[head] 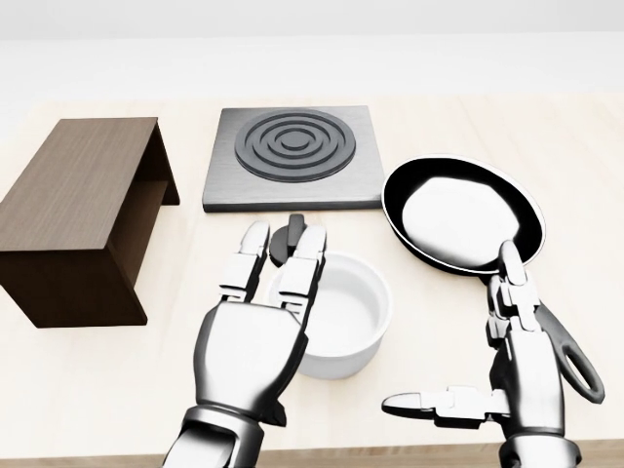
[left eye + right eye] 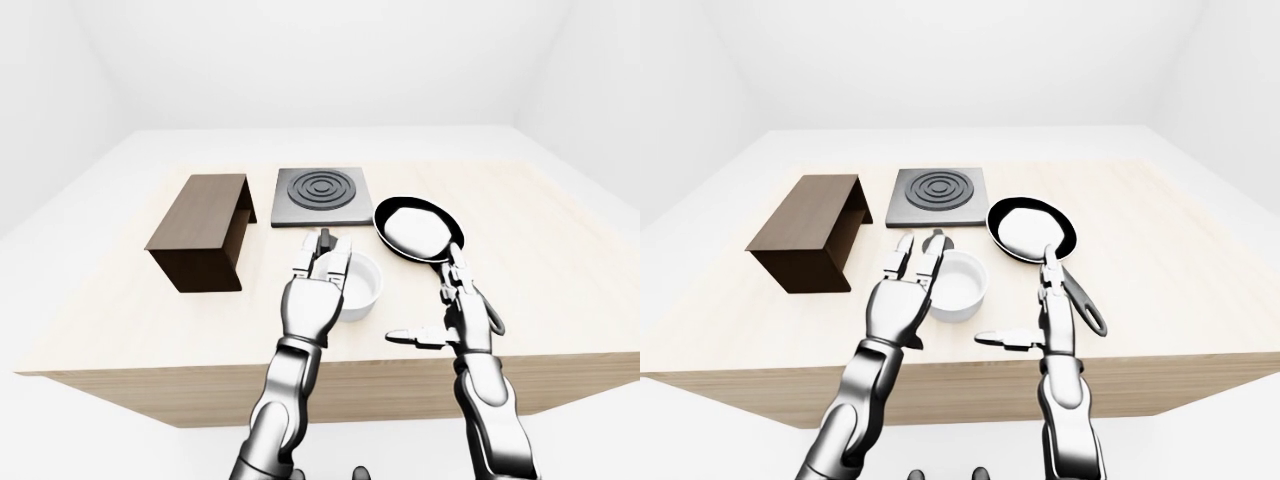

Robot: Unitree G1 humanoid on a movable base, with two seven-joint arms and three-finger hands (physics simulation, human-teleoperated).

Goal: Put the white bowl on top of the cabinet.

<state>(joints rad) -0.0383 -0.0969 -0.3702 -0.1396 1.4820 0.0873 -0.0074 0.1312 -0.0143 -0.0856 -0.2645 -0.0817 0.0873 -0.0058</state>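
The white bowl (image 1: 343, 314) stands upright on the wooden table, in the middle of the head view. My left hand (image 1: 268, 292) is open, its straight fingers (image 1: 246, 261) lying over the bowl's left rim and partly hiding it. The dark brown cabinet (image 1: 73, 214), an open-sided box, lies at the left of the head view, well apart from the bowl. My right hand (image 1: 497, 361) is open at the lower right, fingers pointing up and thumb out to the left, holding nothing.
A black frying pan (image 1: 460, 214) lies right of the bowl, its handle (image 1: 561, 351) running down behind my right hand. A grey hotplate (image 1: 292, 156) sits above the bowl, with a small black knob (image 1: 291, 240) between them. The table's near edge (image 2: 330, 385) is just below my hands.
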